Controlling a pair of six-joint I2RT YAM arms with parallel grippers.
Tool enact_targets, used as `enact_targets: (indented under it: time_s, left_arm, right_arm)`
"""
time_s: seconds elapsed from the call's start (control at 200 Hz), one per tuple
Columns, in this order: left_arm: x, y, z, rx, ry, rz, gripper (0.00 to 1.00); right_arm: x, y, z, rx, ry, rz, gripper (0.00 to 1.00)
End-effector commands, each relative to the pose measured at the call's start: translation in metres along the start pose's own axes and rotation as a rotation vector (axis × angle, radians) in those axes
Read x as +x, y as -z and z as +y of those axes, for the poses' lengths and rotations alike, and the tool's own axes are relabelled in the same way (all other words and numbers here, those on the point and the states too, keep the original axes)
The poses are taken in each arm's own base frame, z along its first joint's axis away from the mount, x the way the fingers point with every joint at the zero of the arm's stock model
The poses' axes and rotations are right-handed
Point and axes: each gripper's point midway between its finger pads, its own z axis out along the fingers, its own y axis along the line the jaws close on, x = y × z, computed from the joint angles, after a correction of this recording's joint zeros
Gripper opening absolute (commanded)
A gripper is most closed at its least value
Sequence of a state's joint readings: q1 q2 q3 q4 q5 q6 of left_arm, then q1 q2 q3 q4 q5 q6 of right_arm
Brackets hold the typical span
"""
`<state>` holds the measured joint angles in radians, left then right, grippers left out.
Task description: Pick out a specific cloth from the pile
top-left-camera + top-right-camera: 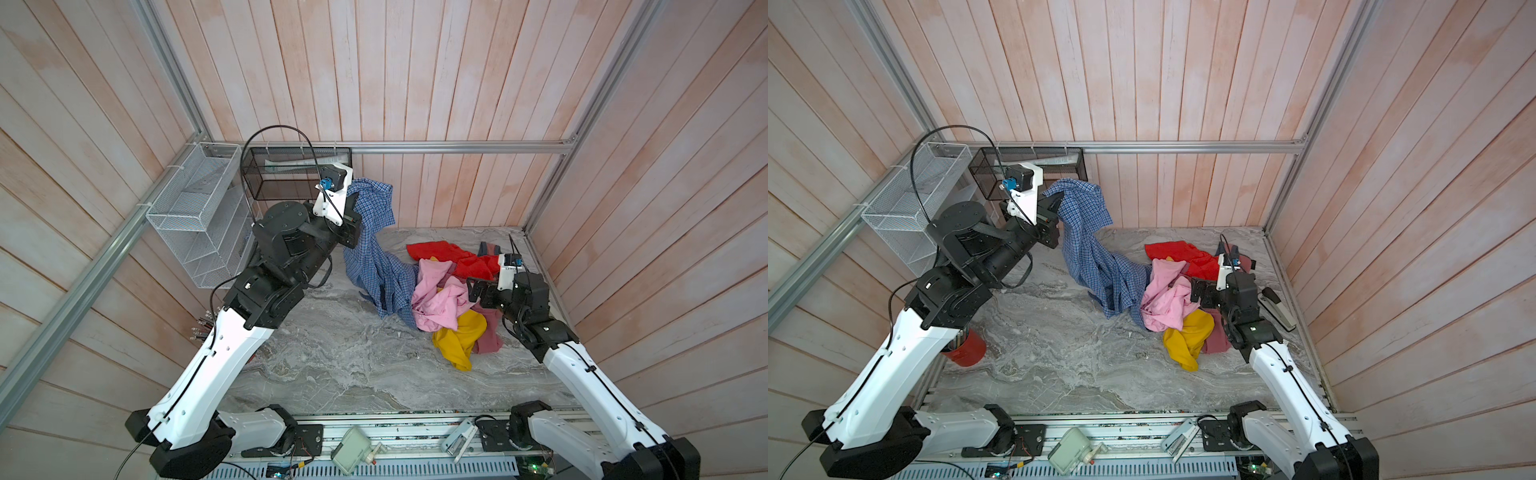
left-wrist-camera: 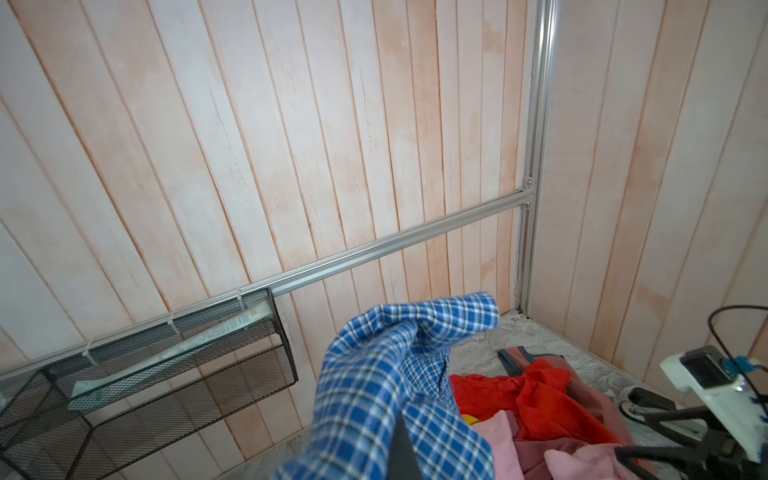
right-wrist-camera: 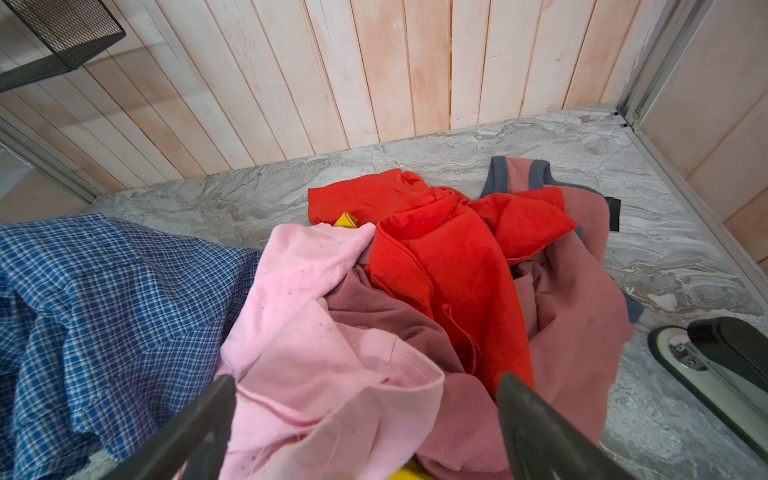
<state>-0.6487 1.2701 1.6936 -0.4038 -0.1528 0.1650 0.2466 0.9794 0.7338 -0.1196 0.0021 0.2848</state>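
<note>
White wire basket [image 1: 195, 216] hangs on the wall far left of the pile [image 1: 449, 299], with the black mesh basket [image 1: 291, 174] next to it, also left of the pile and higher. Red cup [image 1: 967, 349] sits well left of the pile, partly under the left arm.

Left gripper [image 1: 353, 199] is raised up and left of the pile. It is clamped closed on the top end of the cloth [image 1: 374, 249]. In the left wrist view one dark finger [image 2: 401, 449] shows against the checked fabric.

The cloth, the blue-and-white check shirt, hangs from that grip and drapes down onto the marble tabletop [image 1: 332, 353]. Its lower end touches the pile's left edge, right against the pink garment [image 1: 436, 295].

In the pile, the pink garment lies on the left. The red garment [image 1: 440, 251] is at the back, the yellow garment [image 1: 457, 340] at the front and the dusty rose garment [image 1: 490, 336] on the right.

Right gripper [image 1: 473, 291] is at the pile's right side, low over it. Its jaws are spread wide and hold nothing, and the right wrist view shows pink fabric between the two fingers [image 3: 199, 428].

Stapler [image 1: 1277, 309] lies on the tabletop just right of the pile.
</note>
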Motion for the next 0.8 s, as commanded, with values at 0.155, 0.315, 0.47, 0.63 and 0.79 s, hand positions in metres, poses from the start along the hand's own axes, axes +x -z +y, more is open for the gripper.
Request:
enact_targets:
  time_s: [0.155, 0.315, 0.47, 0.63, 0.79]
  left_arm:
    - [0.175, -0.02, -0.061, 0.18, 0.205, 0.373, 0.0]
    - [0.231, -0.015, -0.067, 0.148, 0.298, 0.496, 0.01]
    - [0.28, -0.015, -0.072, 0.097, 0.371, 0.632, 0.09]
    - [0.307, -0.019, -0.095, 0.179, 0.391, 0.707, 0.2]
    - [0.337, -0.011, -0.114, 0.26, 0.296, 0.735, 0.23]
  right_arm:
    - [0.001, -0.002, 0.002, -0.003, -0.005, 0.0, 0.98]
    - [0.003, -0.004, 0.003, -0.007, -0.006, 0.012, 0.98]
    - [0.005, -0.006, 0.004, -0.008, -0.011, 0.02, 0.98]
    - [0.005, -0.005, 0.004, -0.01, -0.009, 0.021, 0.98]
    - [0.004, -0.004, 0.004, -0.007, -0.009, 0.024, 0.98]
